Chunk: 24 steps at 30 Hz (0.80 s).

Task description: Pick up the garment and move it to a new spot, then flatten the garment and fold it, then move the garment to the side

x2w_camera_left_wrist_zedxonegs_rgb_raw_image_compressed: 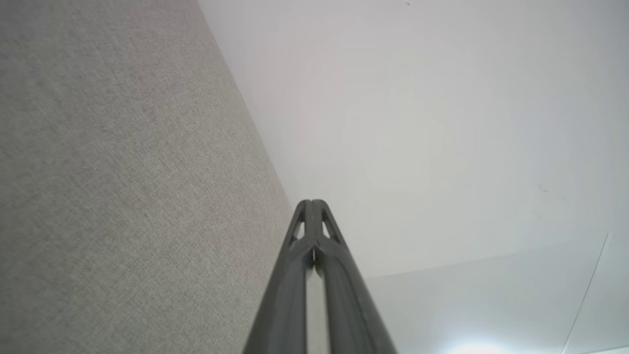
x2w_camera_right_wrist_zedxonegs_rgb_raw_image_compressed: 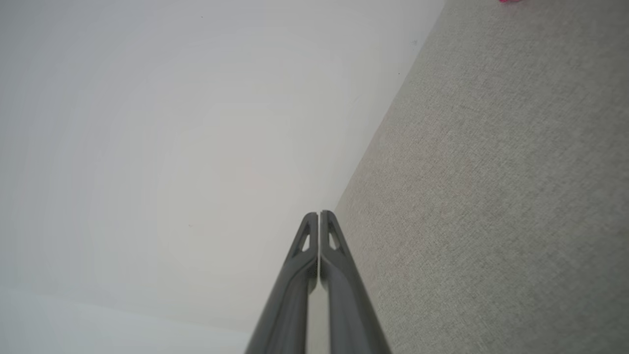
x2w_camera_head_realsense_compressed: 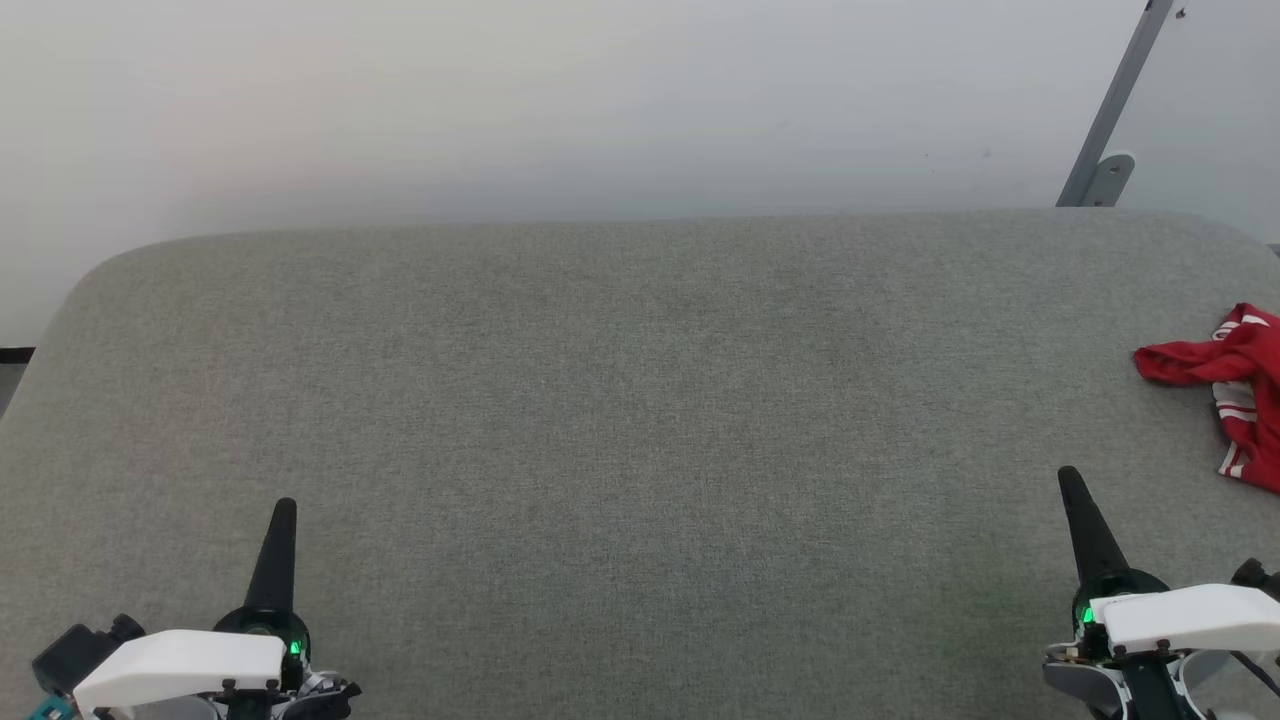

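Note:
The garment (x2w_camera_head_realsense_compressed: 1235, 385), a crumpled red shirt with red-and-white striped trim, lies at the far right edge of the grey fabric surface (x2w_camera_head_realsense_compressed: 640, 420), partly cut off by the head view's border. A sliver of the garment (x2w_camera_right_wrist_zedxonegs_rgb_raw_image_compressed: 508, 1) peeks in at the top of the right wrist view. My right gripper (x2w_camera_head_realsense_compressed: 1070, 480) is shut with nothing in it, a short way in front and left of the garment. At the lower left my left gripper (x2w_camera_head_realsense_compressed: 285, 508) is shut too, far from the garment. Each wrist view shows its gripper (x2w_camera_left_wrist_zedxonegs_rgb_raw_image_compressed: 312, 201) (x2w_camera_right_wrist_zedxonegs_rgb_raw_image_compressed: 318, 213) with fingers pressed together and nothing between them.
A pale wall (x2w_camera_head_realsense_compressed: 560, 100) rises behind the surface. A grey metal strut with a bracket (x2w_camera_head_realsense_compressed: 1110, 130) leans at the back right. The surface has rounded back corners and a bare middle.

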### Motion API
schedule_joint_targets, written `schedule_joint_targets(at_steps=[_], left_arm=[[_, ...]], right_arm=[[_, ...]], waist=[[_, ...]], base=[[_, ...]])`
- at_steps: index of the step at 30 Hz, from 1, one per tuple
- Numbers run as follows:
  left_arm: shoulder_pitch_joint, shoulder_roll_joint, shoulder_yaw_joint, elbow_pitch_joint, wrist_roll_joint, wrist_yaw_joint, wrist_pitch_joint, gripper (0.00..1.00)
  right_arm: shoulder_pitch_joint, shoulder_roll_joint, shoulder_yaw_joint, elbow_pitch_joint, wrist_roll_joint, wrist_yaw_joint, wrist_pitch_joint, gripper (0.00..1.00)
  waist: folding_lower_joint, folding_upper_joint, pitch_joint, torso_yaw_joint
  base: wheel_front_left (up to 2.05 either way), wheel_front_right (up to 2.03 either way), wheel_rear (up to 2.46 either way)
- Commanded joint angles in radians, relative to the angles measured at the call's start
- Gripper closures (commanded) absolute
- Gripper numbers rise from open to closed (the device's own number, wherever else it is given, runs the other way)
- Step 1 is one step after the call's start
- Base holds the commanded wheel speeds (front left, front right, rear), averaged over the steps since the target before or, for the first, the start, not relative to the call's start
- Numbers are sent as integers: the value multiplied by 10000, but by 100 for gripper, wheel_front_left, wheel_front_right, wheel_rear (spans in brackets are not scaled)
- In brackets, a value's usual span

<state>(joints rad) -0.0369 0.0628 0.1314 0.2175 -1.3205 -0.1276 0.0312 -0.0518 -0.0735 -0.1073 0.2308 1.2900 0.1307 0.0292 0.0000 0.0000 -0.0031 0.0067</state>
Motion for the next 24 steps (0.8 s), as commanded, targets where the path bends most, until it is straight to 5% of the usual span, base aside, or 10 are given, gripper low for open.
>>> schedule_joint_targets(at_steps=[1,24], left_arm=[[-199,18,-8,-35,-194,-38,64,100],[-552,-76,-110,156,-1843,-48,549,100]], right_arm=[[-171,12,-34,-32,198,2,94,100],[-440,158,-61,82,2031,1,571,100]], waist=[[0,0,1,-1],[0,0,35,-38]], base=[[0,0,0],[0,0,0]])
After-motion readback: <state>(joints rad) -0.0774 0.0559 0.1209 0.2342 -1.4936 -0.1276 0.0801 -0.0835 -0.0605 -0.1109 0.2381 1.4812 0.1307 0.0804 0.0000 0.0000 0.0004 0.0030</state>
